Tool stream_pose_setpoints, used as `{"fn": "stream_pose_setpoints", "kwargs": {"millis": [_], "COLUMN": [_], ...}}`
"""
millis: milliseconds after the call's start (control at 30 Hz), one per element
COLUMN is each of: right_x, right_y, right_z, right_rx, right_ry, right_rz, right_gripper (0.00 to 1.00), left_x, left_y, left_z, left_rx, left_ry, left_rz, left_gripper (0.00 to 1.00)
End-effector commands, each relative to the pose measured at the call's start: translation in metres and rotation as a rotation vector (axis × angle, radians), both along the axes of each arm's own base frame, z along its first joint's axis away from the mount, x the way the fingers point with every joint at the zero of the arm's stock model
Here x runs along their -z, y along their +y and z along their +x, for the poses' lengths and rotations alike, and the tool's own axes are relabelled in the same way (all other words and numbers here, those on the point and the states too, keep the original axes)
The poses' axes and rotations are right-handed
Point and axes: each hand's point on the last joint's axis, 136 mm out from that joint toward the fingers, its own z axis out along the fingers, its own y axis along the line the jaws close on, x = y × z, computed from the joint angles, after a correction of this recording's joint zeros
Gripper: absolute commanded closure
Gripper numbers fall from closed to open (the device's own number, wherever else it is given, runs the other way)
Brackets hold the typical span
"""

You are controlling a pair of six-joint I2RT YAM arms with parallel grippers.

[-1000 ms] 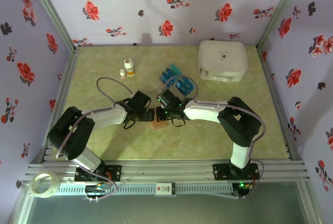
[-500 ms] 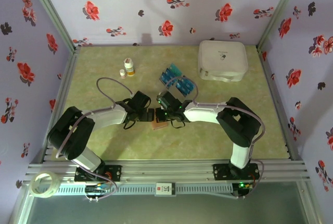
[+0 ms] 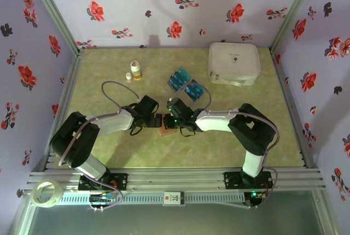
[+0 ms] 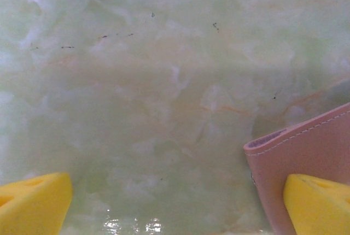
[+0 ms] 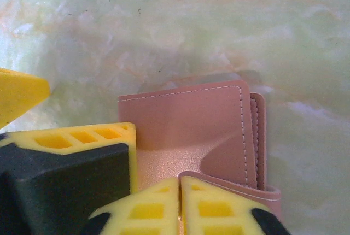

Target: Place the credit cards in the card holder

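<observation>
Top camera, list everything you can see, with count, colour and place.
cards: several, teal-blue, loose pile mid-table
wallet: one, brown, near middle, between the tools
case: one, white, back right
bottles: two, small, white, back left
tape roll: one, pale, on the frame at the near left corner
table: one, green marbled
walls: lilac with red flowers, on three sides
left tool: yellow fingers, open, one finger over the wallet's corner
right tool: yellow fingers, shut, apparently pinching the wallet's lifted flap
</observation>
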Motion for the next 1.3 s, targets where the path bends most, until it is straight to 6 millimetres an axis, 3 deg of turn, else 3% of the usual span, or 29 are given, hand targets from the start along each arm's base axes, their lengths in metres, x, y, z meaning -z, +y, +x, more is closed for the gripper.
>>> {"fn": "stream_pose_setpoints", "kwargs": {"millis": [0, 133, 200, 233, 333, 467, 633, 733, 833, 900, 1067, 1267], "right_x": [-0.004, -0.065, -0.098, -0.109, -0.142, -0.185, -0.231, -0.254, -0.249, -0.233, -0.173, -0.100], "right_y": [-0.002, 0.012, 0.012, 0.009, -0.010, -0.061, -0.172, -0.248, -0.310, -0.344, -0.385, -0.387], "right_z": [-0.014, 0.010, 0.021, 0.024, 0.034, 0.048, 0.069, 0.076, 0.083, 0.091, 0.108, 0.121], "right_rx": [-0.030, -0.043, -0.034, -0.028, -0.001, 0.099, 0.395, 0.658, 0.860, 0.940, 0.971, 0.882], "right_ry": [0.047, -0.056, -0.101, -0.115, -0.177, -0.310, -0.562, -0.728, -0.789, -0.759, -0.687, -0.647], "right_rz": [-0.056, 0.012, 0.071, 0.090, 0.116, 0.088, -0.123, -0.231, -0.264, -0.325, -0.562, -0.702], "right_gripper": [0.66, 0.37, 0.17, 0.02, 0.01, 0.01, 0.01, 0.01, 0.01, 0.01, 0.01, 0.01], "left_x": [-0.007, -0.054, -0.090, -0.106, -0.162, -0.221, -0.261, -0.260, -0.242, -0.230, -0.180, -0.120], "left_y": [0.010, 0.008, 0.009, 0.011, 0.018, 0.048, 0.089, 0.121, 0.147, 0.158, 0.188, 0.197], "left_z": [0.005, 0.039, 0.059, 0.067, 0.086, 0.097, 0.095, 0.093, 0.093, 0.094, 0.094, 0.098], "left_rx": [-0.007, -0.044, -0.064, -0.072, -0.085, -0.136, -0.155, -0.227, -0.264, -0.233, -0.270, -0.269], "left_ry": [0.001, -0.095, -0.171, -0.203, -0.340, -0.526, -0.832, -0.907, -0.929, -0.945, -0.900, -0.813], "left_rz": [0.073, 0.029, -0.010, -0.026, -0.057, -0.038, 0.094, 0.135, 0.192, 0.280, 0.315, 0.335], "left_gripper": [0.00, 0.00, 0.00, 0.00, 0.00, 0.00, 0.00, 0.00, 0.00, 0.00, 0.00, 0.00]}}
